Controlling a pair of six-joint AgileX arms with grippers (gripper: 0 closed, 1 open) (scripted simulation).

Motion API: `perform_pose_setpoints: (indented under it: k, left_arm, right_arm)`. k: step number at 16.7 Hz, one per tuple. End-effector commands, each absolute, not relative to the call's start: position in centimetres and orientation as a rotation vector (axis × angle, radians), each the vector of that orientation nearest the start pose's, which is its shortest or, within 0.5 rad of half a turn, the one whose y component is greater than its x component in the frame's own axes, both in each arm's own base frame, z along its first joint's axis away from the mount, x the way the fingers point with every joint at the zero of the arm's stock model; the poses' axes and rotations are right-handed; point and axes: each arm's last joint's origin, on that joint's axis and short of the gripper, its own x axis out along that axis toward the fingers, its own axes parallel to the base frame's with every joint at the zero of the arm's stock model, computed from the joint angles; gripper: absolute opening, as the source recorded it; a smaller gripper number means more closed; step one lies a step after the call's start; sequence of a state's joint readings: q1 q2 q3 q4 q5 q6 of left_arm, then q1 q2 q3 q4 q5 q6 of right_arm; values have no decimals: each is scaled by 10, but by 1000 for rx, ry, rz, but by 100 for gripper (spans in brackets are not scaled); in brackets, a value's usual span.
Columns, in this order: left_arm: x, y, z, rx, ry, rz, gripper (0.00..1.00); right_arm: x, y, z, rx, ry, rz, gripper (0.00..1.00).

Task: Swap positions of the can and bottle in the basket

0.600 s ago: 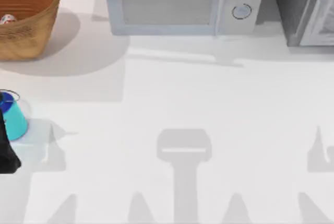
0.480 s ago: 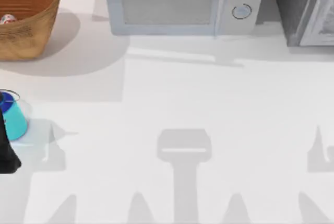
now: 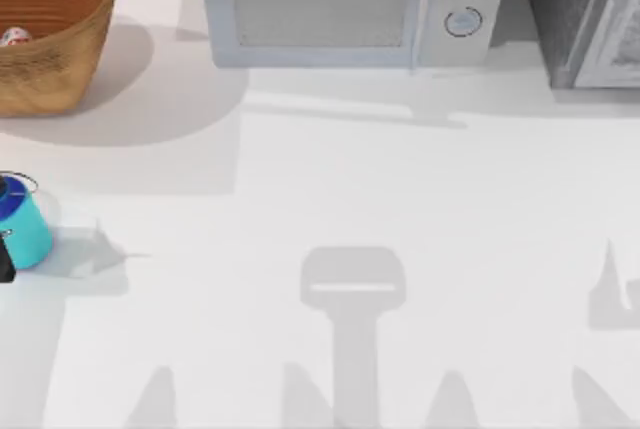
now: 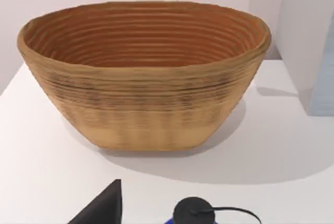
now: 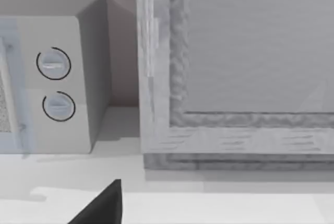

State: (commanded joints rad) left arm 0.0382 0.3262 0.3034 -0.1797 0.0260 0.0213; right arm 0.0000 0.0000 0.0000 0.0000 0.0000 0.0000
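One white table [image 3: 350, 199], microwave [image 3: 345, 4] along its far edge.

Looks like kitchen, rendered: pale grey microwave with two round dials [image 3: 345, 7] on white surface [image 3: 400, 199], tan woven wicker basket [image 3: 50, 29] nearby.

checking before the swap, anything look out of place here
Yes: the blue bottle stands on the table at its left edge, outside the basket, not in it. A small white item lies inside the basket.
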Motion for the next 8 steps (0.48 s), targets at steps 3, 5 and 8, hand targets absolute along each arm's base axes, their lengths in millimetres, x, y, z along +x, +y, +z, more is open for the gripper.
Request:
perform_pose_setpoints:
  k: [3,5,8]
  left_arm:
    - [143,6,266,18,321,-7,100]
    - [168,9,297,18,408,-23,100]
    - [222,17,335,10,547,-52,100]
  right_arm:
    - [106,-1,160,0,0,0,100]
    - [106,-1,160,0,0,0,100]
    - [106,-1,160,0,0,0,100]
